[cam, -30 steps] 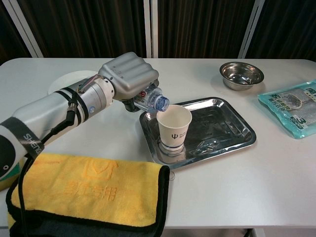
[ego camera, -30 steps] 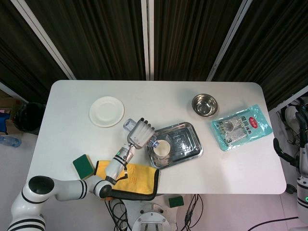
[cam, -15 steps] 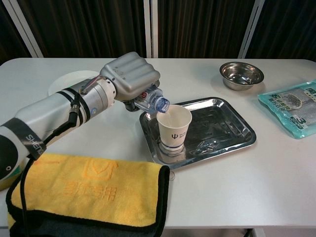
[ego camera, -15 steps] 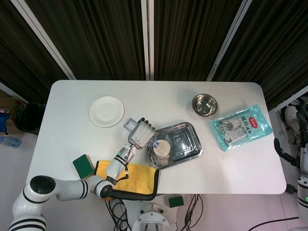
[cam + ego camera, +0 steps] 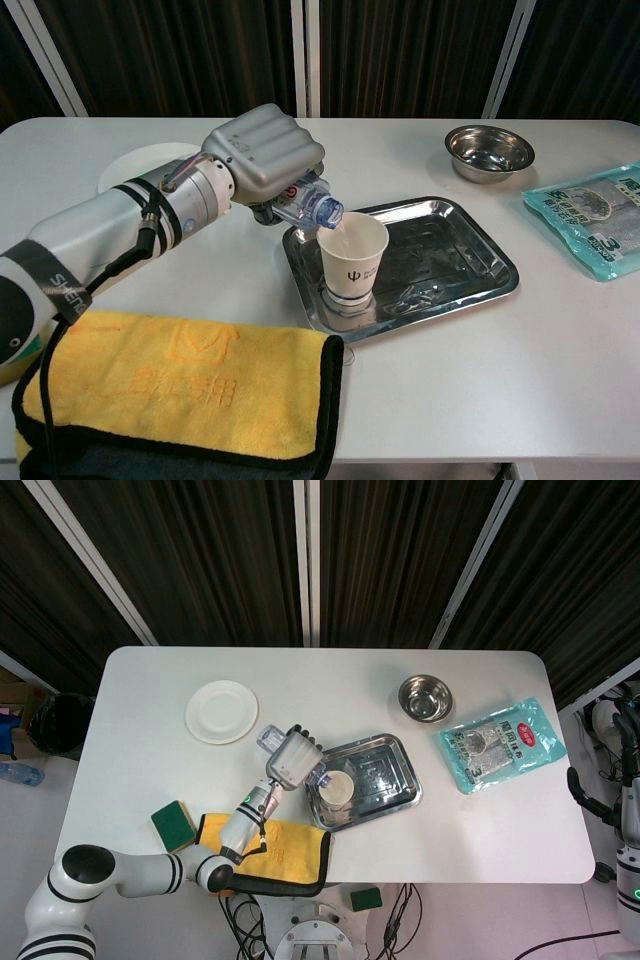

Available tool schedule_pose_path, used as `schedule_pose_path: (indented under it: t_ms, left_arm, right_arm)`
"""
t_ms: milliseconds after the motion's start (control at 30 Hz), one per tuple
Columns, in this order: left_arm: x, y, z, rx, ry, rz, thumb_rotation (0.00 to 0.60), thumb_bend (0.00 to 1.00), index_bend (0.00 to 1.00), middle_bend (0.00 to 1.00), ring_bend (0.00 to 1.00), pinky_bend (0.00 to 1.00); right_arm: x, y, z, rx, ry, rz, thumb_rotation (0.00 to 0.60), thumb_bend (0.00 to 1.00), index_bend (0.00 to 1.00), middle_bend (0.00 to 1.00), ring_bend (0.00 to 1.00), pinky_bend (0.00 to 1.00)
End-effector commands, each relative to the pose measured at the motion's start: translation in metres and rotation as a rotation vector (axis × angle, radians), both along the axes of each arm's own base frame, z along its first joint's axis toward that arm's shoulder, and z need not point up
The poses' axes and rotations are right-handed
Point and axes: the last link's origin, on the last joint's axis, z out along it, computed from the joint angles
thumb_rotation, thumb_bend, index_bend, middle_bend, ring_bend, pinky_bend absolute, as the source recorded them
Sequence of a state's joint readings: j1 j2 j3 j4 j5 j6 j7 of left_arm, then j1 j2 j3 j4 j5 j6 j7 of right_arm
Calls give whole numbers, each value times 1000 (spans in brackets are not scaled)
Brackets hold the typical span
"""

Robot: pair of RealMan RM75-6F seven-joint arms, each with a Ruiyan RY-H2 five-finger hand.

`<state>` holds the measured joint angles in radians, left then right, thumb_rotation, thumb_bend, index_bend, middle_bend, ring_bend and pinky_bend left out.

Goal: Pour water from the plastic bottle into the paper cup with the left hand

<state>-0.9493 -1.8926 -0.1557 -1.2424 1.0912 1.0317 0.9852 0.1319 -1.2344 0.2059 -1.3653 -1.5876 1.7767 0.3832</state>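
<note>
Sponge [image 5: 173, 825] in head view, partly in chest view

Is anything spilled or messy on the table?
A little: the metal tray shows what look like water droplets right of the paper cup, which stands upright in it. The left hand holds the plastic bottle tipped over the cup's rim.
</note>
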Motion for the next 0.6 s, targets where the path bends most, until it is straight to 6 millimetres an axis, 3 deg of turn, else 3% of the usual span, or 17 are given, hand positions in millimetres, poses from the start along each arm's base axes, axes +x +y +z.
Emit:
schedule_pose_path:
  t_ms: [33, 600]
  left_arm:
    - [0, 0, 0, 0, 7, -5, 600, 474, 824, 768, 544, 533]
    - [3, -3, 4, -38, -59, 41, 600, 474, 824, 768, 544, 528]
  right_arm:
    - [0, 0, 0, 1, 0, -1, 600, 338, 0, 0, 0, 0]
    - [0, -1, -2, 6, -4, -1, 600, 339, 0, 0, 0, 0]
